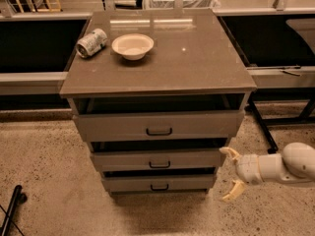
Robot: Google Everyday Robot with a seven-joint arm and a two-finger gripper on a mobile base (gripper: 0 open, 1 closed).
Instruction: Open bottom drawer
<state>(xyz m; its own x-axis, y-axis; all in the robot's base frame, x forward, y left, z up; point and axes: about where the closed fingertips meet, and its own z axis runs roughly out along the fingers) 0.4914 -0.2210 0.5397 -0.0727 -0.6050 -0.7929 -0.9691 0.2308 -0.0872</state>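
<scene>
Spread pincer [230, 173] just right of the bottom drawer [158, 183], apart.

Speckled tan floor [44, 181], dark benches [29, 76] either side.

The grey-brown bottom drawer [158, 183], lowest and slimmest, shows a dark gap above; gripper [225, 175] gapes just right.

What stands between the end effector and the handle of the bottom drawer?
Nothing visible does. The end effector hangs open just right of the bottom drawer, and no object lies between it and the handle.
</scene>
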